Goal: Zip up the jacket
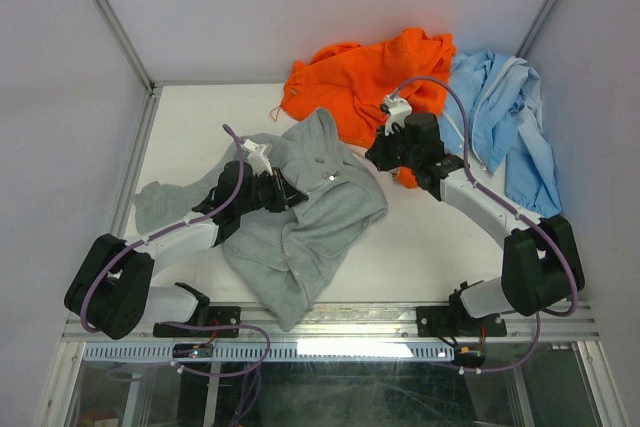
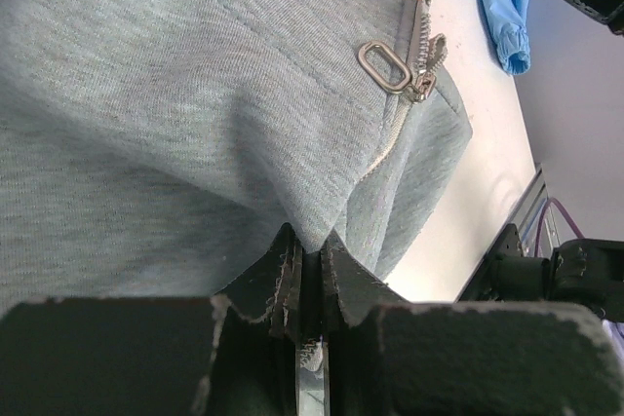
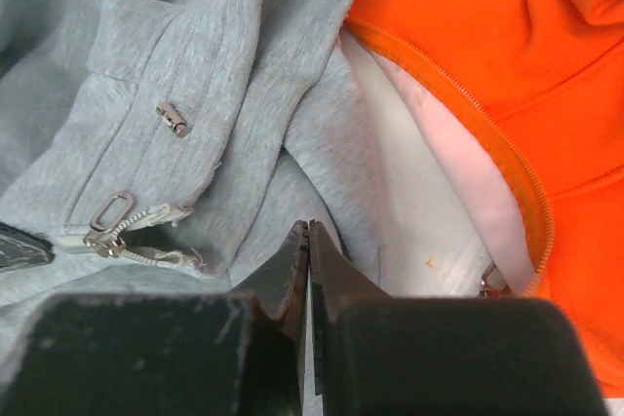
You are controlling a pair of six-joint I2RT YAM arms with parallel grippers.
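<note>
Anchoring step: with the jacket [image 1: 320,217] at the middle of the surface [image 1: 440,247], the left fingers [image 2: 263,280] pinch its fabric shut, while the right fingers [image 3: 278,280], closed on nothing, should next open for the zipper pull [image 3: 112,211].

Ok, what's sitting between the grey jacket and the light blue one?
Top view: the orange garment and the right fingers lie between the grey jacket and the light blue jacket.
</note>
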